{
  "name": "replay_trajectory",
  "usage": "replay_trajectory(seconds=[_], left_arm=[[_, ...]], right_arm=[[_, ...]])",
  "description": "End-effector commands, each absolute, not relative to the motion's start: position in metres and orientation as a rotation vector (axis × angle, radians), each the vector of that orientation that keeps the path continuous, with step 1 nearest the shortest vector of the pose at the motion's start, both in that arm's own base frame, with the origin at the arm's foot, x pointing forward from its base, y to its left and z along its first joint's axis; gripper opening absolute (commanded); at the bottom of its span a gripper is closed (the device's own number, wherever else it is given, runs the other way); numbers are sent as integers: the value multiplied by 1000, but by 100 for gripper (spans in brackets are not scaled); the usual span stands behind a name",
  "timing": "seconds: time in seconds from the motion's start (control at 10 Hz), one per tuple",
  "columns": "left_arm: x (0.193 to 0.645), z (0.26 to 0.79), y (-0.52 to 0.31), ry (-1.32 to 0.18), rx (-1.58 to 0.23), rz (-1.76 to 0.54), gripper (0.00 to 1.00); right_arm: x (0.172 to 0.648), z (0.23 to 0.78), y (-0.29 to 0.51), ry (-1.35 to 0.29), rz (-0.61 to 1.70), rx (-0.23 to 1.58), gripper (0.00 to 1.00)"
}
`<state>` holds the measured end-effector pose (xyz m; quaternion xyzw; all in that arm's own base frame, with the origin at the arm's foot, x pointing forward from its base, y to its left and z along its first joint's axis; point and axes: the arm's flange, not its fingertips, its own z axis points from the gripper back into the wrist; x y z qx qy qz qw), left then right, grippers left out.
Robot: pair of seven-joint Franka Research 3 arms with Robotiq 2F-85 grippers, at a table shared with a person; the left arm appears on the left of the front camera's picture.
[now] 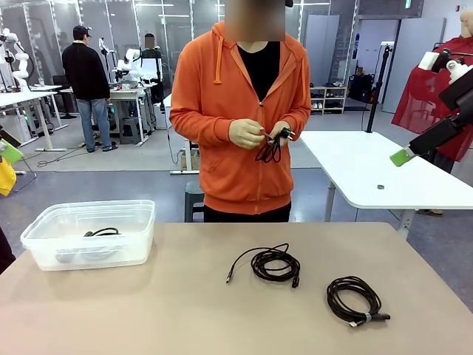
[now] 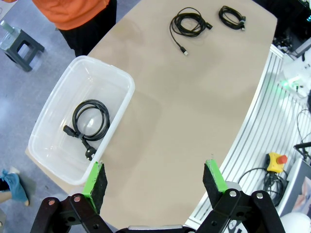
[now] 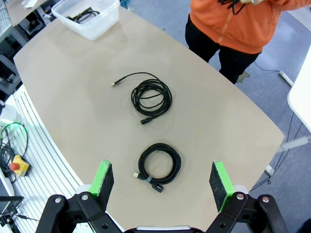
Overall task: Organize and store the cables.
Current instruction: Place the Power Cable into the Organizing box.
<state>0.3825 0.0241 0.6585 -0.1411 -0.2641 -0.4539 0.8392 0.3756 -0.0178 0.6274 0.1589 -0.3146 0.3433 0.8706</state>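
1. Nearest the front camera, at 5 o'clock on the table (image 1: 185,310), lies a tied coil (image 1: 356,299) of black cable, wound tight with its connector ends tucked at the near side. The right wrist view puts it directly beneath the right gripper (image 3: 160,167), which hangs well above it.

2. A second coil (image 1: 275,264) lies just toward 11 o'clock of the first, apart from it, with 1 loose tail running out toward 9 o'clock.

3. The clear storage bin (image 1: 44,251) stands at 9 o'clock on the table. It holds 1 stored cable (image 2: 91,121), coiled flat on the floor of the bin, with its plug at the near wall.

4. At 12 o'clock a person stands behind the table. The person's hands (image 1: 247,133) hold a fourth cable (image 1: 270,150) at chest height and appear to be winding it.

5. The left gripper (image 2: 154,170) hangs high over the bare table, with the bin at its 2 o'clock. Its fingers are spread wide and empty. The right gripper's fingers are likewise spread wide and empty.

6. Assessment: storage is partly done, with 1 cable binned and 2 awaiting pickup. The next move likely falls to the right arm: descend on the tied coil, straddle several strands at once, then carry it across to the bin. The looser coil's tail may drag.
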Motion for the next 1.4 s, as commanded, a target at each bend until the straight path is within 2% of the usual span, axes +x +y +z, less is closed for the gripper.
replay_trajectory(seconds=[0.0,1.3], left_arm=[[383,659,24,-562,-294,-966,100],[383,659,24,-562,-294,-966,100]], right_arm=[[375,627,-18,-654,718,328,100],[375,627,-18,-654,718,328,100]])
